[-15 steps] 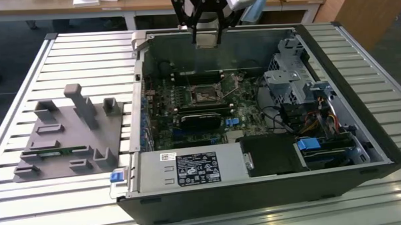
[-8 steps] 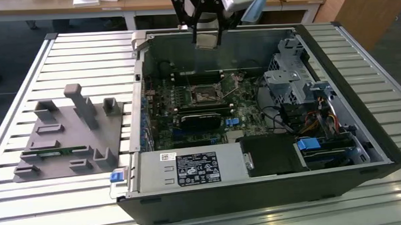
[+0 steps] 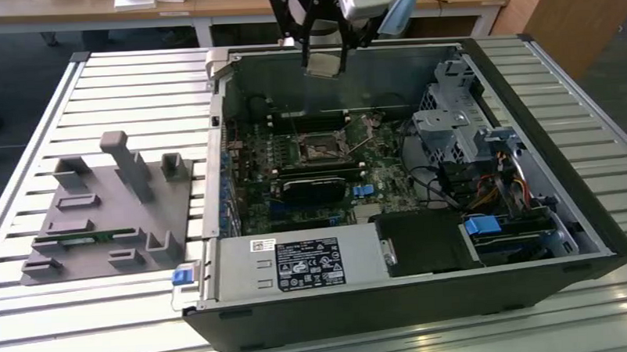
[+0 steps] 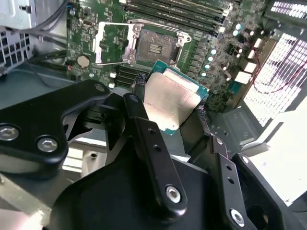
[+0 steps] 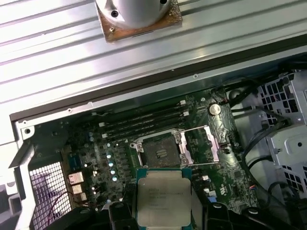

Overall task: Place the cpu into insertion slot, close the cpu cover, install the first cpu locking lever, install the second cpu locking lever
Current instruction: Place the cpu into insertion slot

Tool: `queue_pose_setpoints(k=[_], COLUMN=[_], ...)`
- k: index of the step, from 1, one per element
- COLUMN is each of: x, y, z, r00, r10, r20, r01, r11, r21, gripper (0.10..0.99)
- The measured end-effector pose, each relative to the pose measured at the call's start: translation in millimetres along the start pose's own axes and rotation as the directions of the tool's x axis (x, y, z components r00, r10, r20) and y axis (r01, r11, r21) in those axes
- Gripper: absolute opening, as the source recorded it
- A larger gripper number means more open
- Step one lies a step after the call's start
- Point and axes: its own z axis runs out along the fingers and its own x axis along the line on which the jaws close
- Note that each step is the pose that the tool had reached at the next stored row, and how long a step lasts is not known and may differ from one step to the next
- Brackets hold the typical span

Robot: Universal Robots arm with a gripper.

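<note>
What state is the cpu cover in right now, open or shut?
Open. In both wrist views the cpu cover is swung aside from the empty socket, leaving its contacts exposed; the gripper holds the cpu.

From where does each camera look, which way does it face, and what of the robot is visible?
Exterior view: off the arm, above the slatted table, facing down into the open black computer case; the gripper hangs over it.
Second wrist view: on the arm, facing along the black fingers to the small square grey-topped cpu.
First wrist view: on the arm, facing down onto the green board; the gripper shows.
Shared: both wrist views show the cpu gripped, the empty socket, the thin silvery cpu cover open.
</note>
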Motion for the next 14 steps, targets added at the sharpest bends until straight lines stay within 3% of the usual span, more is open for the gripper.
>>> queue_pose_setpoints(k=[14], x=[1.0], y=[1.8], z=[0.9], r00=[0.9930], r10=[0.118], r20=[0.0096], r01=[-0.118], r11=[0.9930], r21=[-0.003], gripper=[0.541])
